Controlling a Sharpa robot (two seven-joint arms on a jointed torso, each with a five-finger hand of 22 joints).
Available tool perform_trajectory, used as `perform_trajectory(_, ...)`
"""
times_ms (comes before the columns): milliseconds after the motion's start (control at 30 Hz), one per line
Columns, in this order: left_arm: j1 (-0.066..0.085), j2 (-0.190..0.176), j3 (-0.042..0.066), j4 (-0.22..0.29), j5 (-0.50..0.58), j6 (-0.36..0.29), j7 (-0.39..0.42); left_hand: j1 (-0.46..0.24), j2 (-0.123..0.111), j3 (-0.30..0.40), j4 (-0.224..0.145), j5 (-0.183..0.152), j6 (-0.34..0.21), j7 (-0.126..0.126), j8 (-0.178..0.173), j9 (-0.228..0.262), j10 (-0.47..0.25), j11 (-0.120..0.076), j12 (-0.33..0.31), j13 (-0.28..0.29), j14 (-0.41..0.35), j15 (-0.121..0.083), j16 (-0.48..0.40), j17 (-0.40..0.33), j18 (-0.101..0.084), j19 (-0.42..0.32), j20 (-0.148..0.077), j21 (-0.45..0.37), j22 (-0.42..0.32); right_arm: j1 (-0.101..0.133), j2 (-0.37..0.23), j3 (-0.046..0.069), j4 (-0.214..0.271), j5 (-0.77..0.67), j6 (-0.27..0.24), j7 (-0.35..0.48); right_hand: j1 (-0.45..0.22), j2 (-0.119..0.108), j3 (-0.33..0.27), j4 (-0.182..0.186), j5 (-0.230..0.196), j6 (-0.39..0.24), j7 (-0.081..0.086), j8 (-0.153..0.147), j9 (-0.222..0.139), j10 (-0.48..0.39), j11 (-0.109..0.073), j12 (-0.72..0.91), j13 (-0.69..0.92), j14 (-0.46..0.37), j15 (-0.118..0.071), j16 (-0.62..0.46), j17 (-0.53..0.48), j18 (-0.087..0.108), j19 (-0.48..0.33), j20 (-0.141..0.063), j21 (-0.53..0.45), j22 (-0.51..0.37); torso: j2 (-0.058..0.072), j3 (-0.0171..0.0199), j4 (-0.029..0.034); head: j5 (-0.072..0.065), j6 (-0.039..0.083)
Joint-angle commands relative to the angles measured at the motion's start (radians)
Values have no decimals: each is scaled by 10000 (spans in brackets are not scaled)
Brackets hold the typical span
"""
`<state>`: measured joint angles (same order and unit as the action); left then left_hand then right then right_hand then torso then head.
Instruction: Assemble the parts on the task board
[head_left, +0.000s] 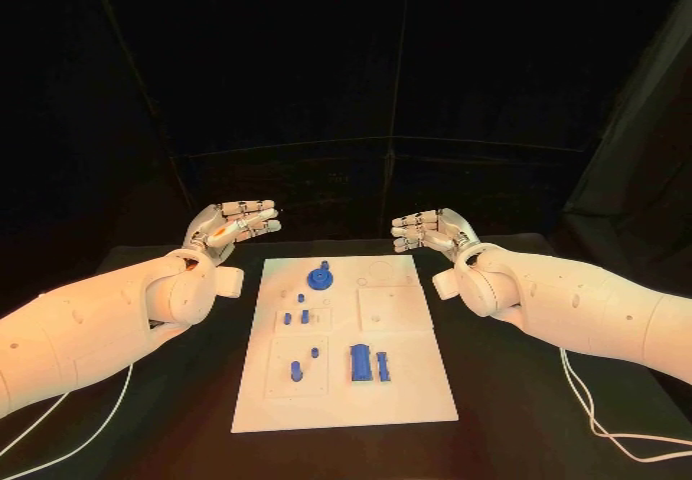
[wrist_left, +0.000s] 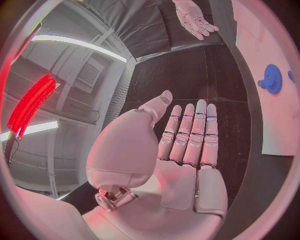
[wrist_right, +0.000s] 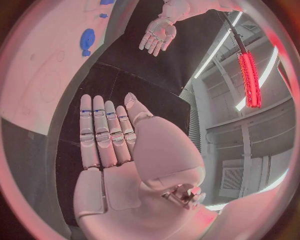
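Small blue parts (head_left: 302, 308), middle of the head frame: short pegs among them, but too small to tell every shape or whether lying or standing.
Task board (wrist_left: 269, 45), right edge of the left wrist frame: cut off by the circle's rim.
Task board (wrist_right: 44, 75), upper left of the right wrist frame: cut off at the rim.
Round blue part (wrist_right: 87, 40): blurred, but recognisable as a gear with a hub.

No text, label, brand, number or sign can be read anywhere. The task board (head_left: 343, 400) bears no legible marking. Neither do the blue parts (head_left: 359, 362).
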<state>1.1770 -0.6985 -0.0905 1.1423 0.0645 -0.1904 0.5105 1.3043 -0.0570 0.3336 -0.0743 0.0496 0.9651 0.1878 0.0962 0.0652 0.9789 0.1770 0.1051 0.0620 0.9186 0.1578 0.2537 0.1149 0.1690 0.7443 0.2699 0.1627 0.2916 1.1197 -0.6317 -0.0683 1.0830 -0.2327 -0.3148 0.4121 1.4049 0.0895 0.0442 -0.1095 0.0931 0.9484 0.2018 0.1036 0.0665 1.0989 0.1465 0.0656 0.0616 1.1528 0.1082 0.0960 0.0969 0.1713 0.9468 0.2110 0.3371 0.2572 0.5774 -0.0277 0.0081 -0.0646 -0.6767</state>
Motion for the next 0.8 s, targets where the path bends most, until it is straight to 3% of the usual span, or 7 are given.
perform_trajectory(33,-2,165,14,-276,410,-135,524,25,65,-78,-2,9,60,42,-73,6,2,26,-50,6,88,-3,-128,-55,161,13,56,-54,-69,18,181,7,-323,846,774,768,-125,14,0,-139,56,108,3,-123,0,0,31,-24,-11,212,-46,-102,-147,134,230,-37,-149,-158,-88,11,37,-13,96)
perform_trajectory(200,-60,392,16,-581,432,-110,553,65,121,-139,-5,9,92,85,-119,6,47,14,-129,7,203,-6,-330,-141,169,70,59,-107,-195,9,479,8,-795,879,900,898,-183,88,8,-318,87,237,-13,-244,6,80,2,-12,-11,517,-123,-177,-278,132,544,-110,-272,-316,-65,53,104,-17,211)
perform_trajectory(233,-37,331,10,-499,202,-68,196,-3882,570,-1050,743,-496,-2857,-526,-962,-652,-2937,-531,-1051,-620,-2666,-464,-971,-434,-507,-2209,-786,-537,-1003,-2,389,-1,-672,465,406,391,-4276,-895,-442,157,-931,-2740,-605,-1036,-665,-3297,-439,-656,-616,-3162,-1082,-960,-969,-514,-2519,-712,-1178,-969,-57,21,49,-11,163)
perform_trajectory(267,-39,329,11,-491,201,-78,196,-3899,570,-1080,743,-496,-2862,-525,-962,-652,-2941,-534,-1051,-620,-2657,-477,-977,-442,-507,-2211,-787,-537,-1016,-3,385,1,-662,468,397,392,-4319,-189,-442,136,-931,-2719,-627,-1036,-665,-3297,-439,-656,-616,-3122,-1082,-960,-969,-514,-2484,-722,-1185,-993,-59,23,48,-5,168)
perform_trajectory(300,-45,323,16,-466,196,-108,195,-4142,570,-1147,743,-496,-3052,-545,-962,-652,-3142,-561,-1051,-620,-2825,-505,-1037,-1149,-506,-2351,-832,-584,-1075,-7,375,4,-632,478,371,396,-4591,-895,-442,131,-931,-2861,-659,-1036,-665,-3446,-470,-656,-616,-3298,-1082,-960,-969,-514,-2625,-761,-1256,-1040,-65,29,45,10,181)
perform_trajectory(700,-527,-125,366,1400,-135,-2346,156,-7666,570,-2019,743,-496,-5660,-1071,-962,-652,-5763,-1041,-1051,-620,-5339,-1578,-1631,-1149,-786,-4362,-1569,-1627,-1802,-288,-381,281,1607,1230,-1633,674,-8306,-895,-442,1095,-931,-5458,-1186,-1036,-665,-6401,-1465,-656,-616,-6535,-1082,-960,-969,-793,-5312,-1285,-2087,-1642,-329,275,-79,640,761)
perform_trajectory(800,-731,-314,513,2188,-275,-3290,139,-8281,570,-2171,743,-496,-6116,-1163,-962,-652,-6218,-1770,-1051,-620,-5779,-1578,-1733,-1149,-881,-4714,-1698,-1627,-1931,-406,-699,397,2549,1547,-2476,791,-8940,-895,-442,1095,-931,-5906,-1281,-1036,-665,-6909,-1465,-656,-616,-7085,-1082,-960,-969,-904,-5773,-1375,-2230,-1746,-332,277,-81,646,767)
